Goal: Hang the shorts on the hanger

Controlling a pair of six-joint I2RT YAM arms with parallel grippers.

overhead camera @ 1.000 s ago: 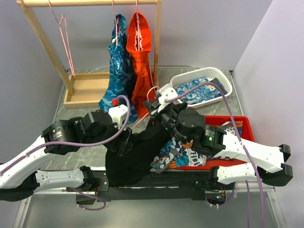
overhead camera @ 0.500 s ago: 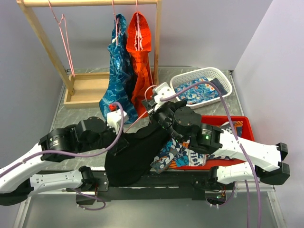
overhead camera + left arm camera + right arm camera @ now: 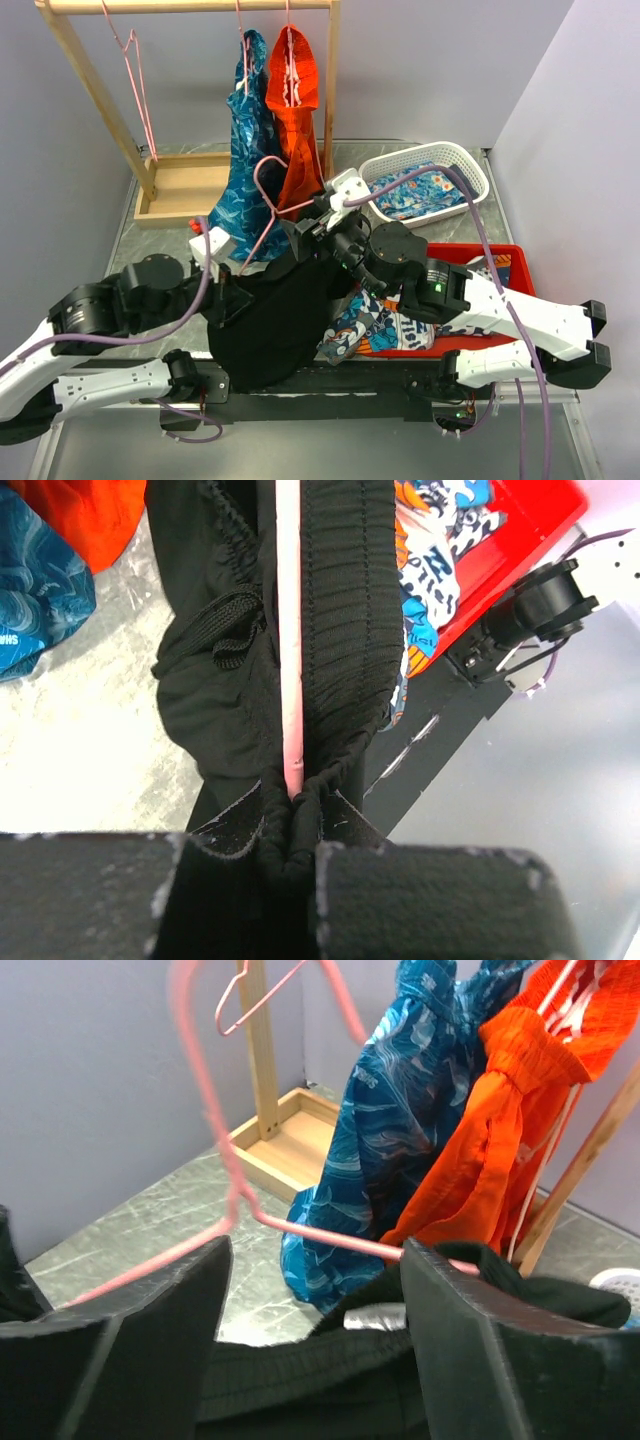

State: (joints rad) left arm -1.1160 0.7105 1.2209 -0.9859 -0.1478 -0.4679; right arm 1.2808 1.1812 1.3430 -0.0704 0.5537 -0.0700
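The black shorts hang bunched between my two arms over the table's near edge. The pink wire hanger runs through their ribbed waistband, its hook sticking up in front of the blue garment. My left gripper is shut on the gathered waistband at the hanger's lower end, and the pink wire disappears into the fabric between the pads. My right gripper stands open just above the waistband. The hanger's arm crosses between its spread fingers, and nothing is gripped there.
A wooden rack at the back carries a spare pink hanger, a blue patterned garment and an orange-red one. A white basket and a red bin with patterned clothes stand to the right.
My left gripper closed on the shorts. My right gripper has opened and released its hold. The hanger's hook has swung up into view.
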